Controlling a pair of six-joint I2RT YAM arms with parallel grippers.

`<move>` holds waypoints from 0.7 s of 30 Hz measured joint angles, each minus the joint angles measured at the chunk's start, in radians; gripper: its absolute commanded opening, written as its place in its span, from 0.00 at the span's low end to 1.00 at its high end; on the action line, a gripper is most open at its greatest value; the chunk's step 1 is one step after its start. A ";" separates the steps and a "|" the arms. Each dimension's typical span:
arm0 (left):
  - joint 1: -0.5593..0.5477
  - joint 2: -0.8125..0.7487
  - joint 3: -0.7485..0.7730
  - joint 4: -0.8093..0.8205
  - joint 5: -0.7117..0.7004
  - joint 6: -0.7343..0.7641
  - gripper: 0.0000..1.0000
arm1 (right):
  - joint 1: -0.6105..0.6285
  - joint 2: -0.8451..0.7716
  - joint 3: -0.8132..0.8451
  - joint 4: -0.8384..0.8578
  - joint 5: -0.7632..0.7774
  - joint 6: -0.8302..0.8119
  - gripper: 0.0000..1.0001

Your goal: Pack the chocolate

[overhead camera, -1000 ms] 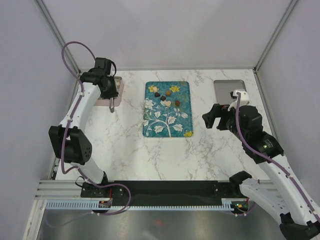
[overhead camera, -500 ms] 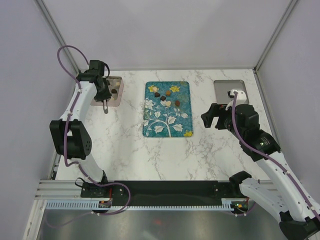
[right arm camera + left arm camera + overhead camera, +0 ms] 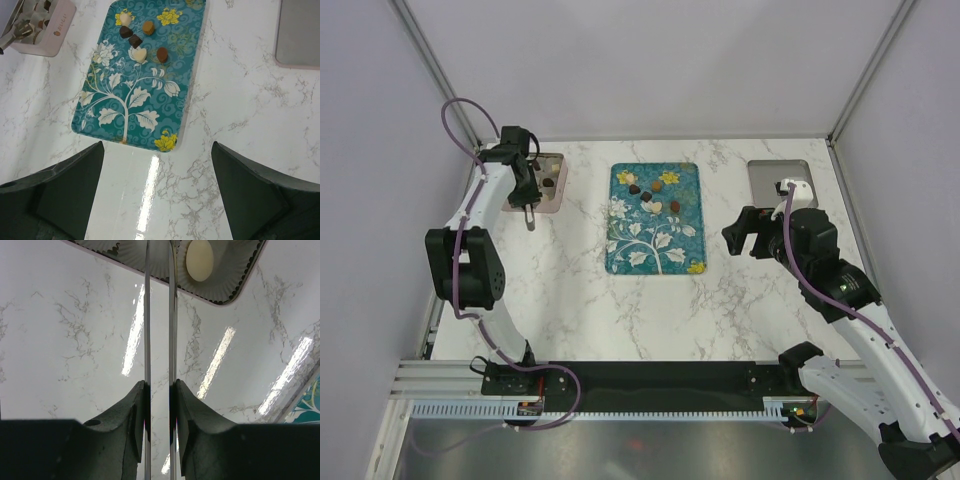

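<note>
The left pincer [image 3: 159,390], gripping the tongs [image 3: 147,315], has shifted left at the box [image 3: 227,295]; the cream chocolate [image 3: 199,259] inside was probably just dropped there. The right pincer [image 3: 157,147] stands open.

Chocolate [image 3: 135,41] pcs on teal tray [image 3: 145,120]: 6, i.e. 2 cream-white, 2 dark, 2 mid brown, all at tray's 12 o'clock end.
Pink box [image 3: 57,27], 10 o'clock on counter [image 3: 720,310]: 1 cream pc [image 3: 199,259] certain; rest too small to count.
Yellow flower prints [image 3: 170,16]: 3.
Tongs [image 3: 147,315]: 1 pr.
Grey panel [image 3: 778,178], 2 o'clock: 1.
Left end effector [image 3: 159,390] + right end effector [image 3: 157,145]: 2.
</note>
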 measured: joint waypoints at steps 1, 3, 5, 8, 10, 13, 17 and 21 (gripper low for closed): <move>0.000 0.003 -0.003 0.003 0.000 0.000 0.33 | 0.000 0.000 0.000 0.000 0.000 0.000 0.97; 0.000 0.009 -0.005 0.009 0.000 0.000 0.34 | 0.000 0.000 0.000 0.000 0.000 -0.001 0.97; 0.000 0.009 -0.006 0.011 -0.001 0.000 0.35 | 0.000 0.002 0.000 0.000 0.000 -0.001 0.97; 0.000 0.009 -0.006 0.013 -0.001 0.001 0.38 | 0.000 0.010 0.000 0.001 0.000 -0.002 0.97; 0.000 0.009 -0.008 0.014 -0.001 0.001 0.38 | 0.000 0.013 0.000 0.000 0.000 -0.003 0.97; 0.000 0.009 -0.014 0.016 -0.001 0.001 0.39 | 0.000 0.014 0.000 0.001 0.000 -0.003 0.97; 0.000 0.006 -0.035 0.017 -0.002 0.001 0.40 | 0.000 0.013 0.000 0.001 0.000 -0.003 0.97; 0.000 0.000 -0.045 0.024 -0.002 0.001 0.43 | 0.000 0.013 0.000 0.001 0.000 -0.003 0.97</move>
